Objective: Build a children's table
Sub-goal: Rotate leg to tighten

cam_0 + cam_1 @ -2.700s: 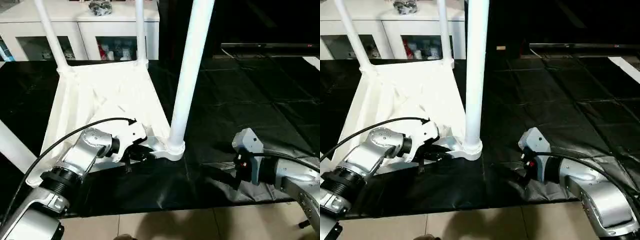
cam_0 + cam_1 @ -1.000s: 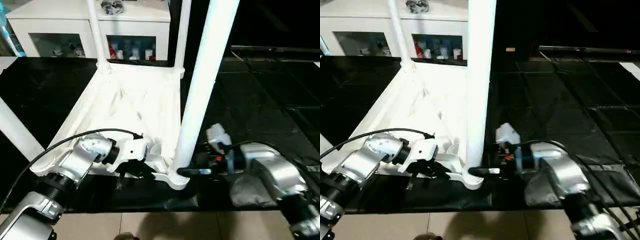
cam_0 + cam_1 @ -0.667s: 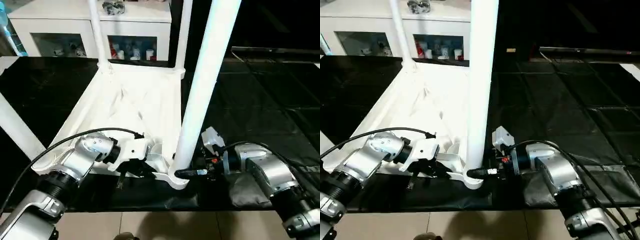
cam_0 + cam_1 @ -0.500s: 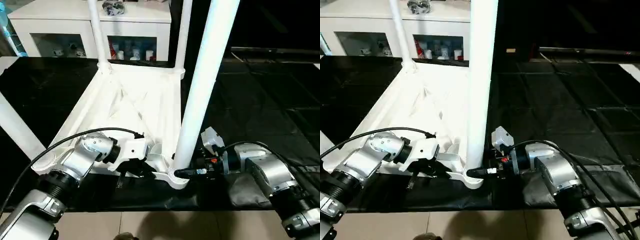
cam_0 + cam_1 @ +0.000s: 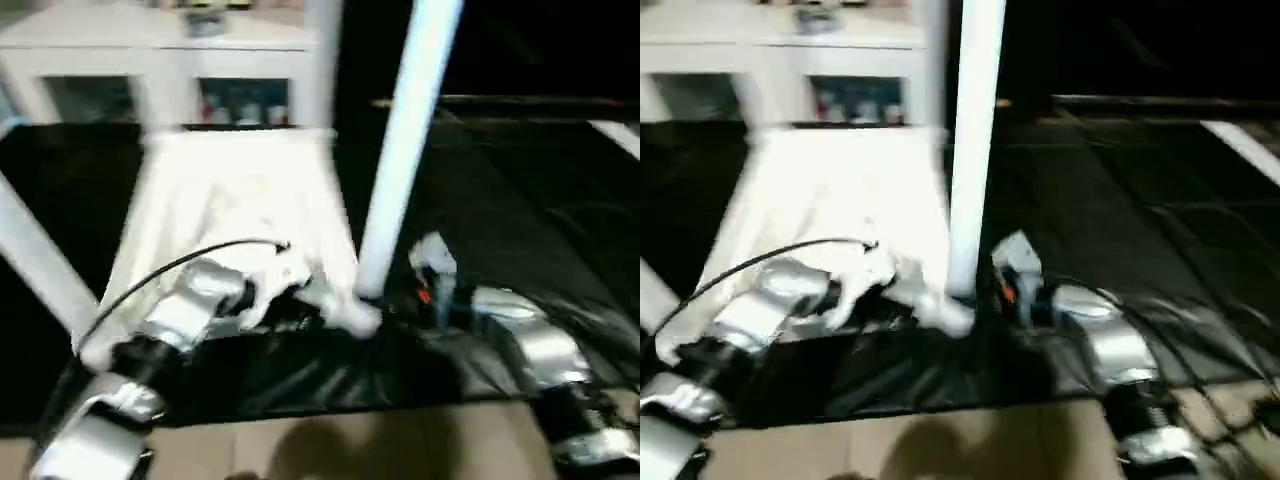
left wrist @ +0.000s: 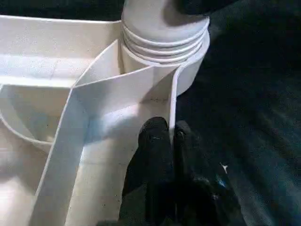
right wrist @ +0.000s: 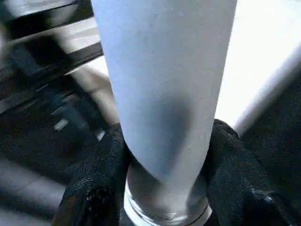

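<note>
Children's table (image 5: 240, 190), all white, is seen lying upside down on black sheeting (image 5: 520, 200), its ribbed underside turned up and its legs standing from the corners. Four legs are counted in the head views: the near leg (image 5: 400, 170) just ahead of the right gripper, two far legs beyond both grippers by the white glass-door cabinet (image 5: 130, 60), and one leg (image 5: 35, 265) out past the left arm. All four are cut off by the frame edges, so their free ends cannot be made out. The head views are smeared, and the cabinet's contents cannot be told.

The left gripper (image 6: 165, 136) is seen with its two black fingers (image 6: 153, 141) pressed together on a thin upright rib (image 6: 172, 94) of the underside, right beside the ringed corner socket (image 6: 164, 37) into which the near leg is set. The rib is pinched between the fingertips.

The right gripper (image 7: 164, 155) is seen with its fingers (image 7: 106, 165) spread to either side of the near leg's lower end, just above the socket, and both pads are laid against the leg's round surface; it is clamped around the leg. The parts of the fingers behind the leg are hidden.

Two grippers and one table top are counted.
</note>
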Tool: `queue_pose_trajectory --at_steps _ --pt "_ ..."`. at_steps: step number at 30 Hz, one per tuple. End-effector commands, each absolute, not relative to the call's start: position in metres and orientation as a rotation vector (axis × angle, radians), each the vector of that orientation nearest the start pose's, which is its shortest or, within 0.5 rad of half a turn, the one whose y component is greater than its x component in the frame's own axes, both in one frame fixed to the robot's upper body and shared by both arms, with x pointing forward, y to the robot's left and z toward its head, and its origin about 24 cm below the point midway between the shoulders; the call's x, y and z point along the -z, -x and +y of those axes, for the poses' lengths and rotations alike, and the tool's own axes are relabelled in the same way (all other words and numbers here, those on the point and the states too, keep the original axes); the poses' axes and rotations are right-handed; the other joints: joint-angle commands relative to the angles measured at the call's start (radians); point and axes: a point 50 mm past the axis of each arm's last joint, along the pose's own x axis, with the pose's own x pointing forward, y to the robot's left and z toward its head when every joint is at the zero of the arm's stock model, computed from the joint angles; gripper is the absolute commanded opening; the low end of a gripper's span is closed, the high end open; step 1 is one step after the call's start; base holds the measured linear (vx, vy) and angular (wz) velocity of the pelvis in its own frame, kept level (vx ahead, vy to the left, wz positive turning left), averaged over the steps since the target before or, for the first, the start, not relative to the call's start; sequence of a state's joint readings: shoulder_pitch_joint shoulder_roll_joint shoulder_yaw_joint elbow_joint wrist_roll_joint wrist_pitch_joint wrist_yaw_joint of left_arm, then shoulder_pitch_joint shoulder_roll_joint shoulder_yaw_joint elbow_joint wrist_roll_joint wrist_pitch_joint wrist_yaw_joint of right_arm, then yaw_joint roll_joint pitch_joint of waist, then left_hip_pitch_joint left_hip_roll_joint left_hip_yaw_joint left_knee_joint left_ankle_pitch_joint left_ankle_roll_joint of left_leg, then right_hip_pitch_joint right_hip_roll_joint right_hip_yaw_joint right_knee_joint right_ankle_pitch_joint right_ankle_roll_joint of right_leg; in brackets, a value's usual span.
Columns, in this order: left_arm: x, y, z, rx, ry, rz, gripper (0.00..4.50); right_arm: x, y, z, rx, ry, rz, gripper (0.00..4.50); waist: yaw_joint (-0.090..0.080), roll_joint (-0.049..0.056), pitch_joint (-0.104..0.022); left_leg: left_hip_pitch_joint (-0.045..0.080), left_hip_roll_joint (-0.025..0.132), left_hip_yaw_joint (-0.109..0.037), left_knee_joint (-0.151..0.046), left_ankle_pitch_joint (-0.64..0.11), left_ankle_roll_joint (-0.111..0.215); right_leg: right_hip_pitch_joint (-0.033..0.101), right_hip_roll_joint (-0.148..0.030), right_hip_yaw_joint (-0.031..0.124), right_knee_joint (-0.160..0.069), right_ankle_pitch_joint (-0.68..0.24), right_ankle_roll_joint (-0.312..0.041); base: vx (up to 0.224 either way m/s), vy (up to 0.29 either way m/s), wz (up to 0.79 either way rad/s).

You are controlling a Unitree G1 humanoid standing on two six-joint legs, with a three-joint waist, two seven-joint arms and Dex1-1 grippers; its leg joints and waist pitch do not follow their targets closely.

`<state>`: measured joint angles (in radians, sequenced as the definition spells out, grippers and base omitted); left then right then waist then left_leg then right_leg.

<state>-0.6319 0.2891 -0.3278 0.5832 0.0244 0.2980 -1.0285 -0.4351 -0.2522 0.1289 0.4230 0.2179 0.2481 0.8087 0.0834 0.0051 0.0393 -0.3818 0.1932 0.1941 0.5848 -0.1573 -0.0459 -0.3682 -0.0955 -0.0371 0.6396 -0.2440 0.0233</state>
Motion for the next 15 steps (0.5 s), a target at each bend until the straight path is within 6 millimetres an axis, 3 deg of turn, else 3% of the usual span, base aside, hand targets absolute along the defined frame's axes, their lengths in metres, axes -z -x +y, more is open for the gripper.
queue_pose_trajectory --at_steps 1,3,6,7,11,15 --pt "-0.059 -0.334 0.071 1.117 -0.245 0.438 0.00 -0.034 -0.315 -0.087 -0.854 -0.029 0.370 1.97 -0.006 -0.012 -0.043 0.018 0.031 -0.030 -0.084 -0.358 -0.065 0.008 -0.056 0.030 -0.113 -0.405 -0.154 0.000 0.000 0.00" --pt "-0.059 -0.335 0.066 1.104 -0.239 0.434 0.00 -0.035 -0.318 -0.082 -0.814 -0.030 0.373 1.97 -0.011 -0.013 -0.048 0.017 0.030 -0.031 -0.085 -0.341 -0.065 0.009 -0.054 0.029 -0.111 -0.365 -0.153 0.000 0.000 0.00" --pt "-0.060 -0.335 0.056 1.095 -0.241 0.429 0.00 -0.041 -0.321 -0.067 -0.807 -0.033 0.343 1.97 -0.010 -0.011 -0.053 0.017 0.031 -0.023 -0.080 -0.280 -0.028 0.011 -0.047 0.030 -0.104 -0.203 -0.183 0.000 0.000 0.00" --pt "-0.060 -0.335 0.055 1.094 -0.253 0.429 0.00 -0.043 -0.321 -0.063 -0.825 -0.035 0.331 2.52 -0.009 -0.012 -0.055 0.013 0.029 -0.022 -0.078 -0.247 -0.013 0.017 -0.047 0.030 -0.101 -0.157 -0.189 0.000 0.000 0.00" --pt "-0.059 -0.335 0.058 1.099 -0.284 0.427 0.00 -0.042 -0.318 -0.063 -0.838 -0.028 0.325 2.84 -0.002 -0.015 -0.057 0.011 0.028 -0.016 -0.071 -0.184 0.021 0.021 -0.044 0.030 -0.094 -0.059 -0.204 0.026 -0.002 -0.01" --pt "-0.055 -0.334 0.071 1.120 -0.341 0.443 0.00 -0.041 -0.316 -0.076 -0.837 -0.024 0.309 3.22 0.005 -0.013 -0.052 0.014 0.031 -0.017 -0.076 -0.218 0.017 0.018 -0.047 0.030 -0.103 -0.125 -0.192 0.000 0.000 0.00"
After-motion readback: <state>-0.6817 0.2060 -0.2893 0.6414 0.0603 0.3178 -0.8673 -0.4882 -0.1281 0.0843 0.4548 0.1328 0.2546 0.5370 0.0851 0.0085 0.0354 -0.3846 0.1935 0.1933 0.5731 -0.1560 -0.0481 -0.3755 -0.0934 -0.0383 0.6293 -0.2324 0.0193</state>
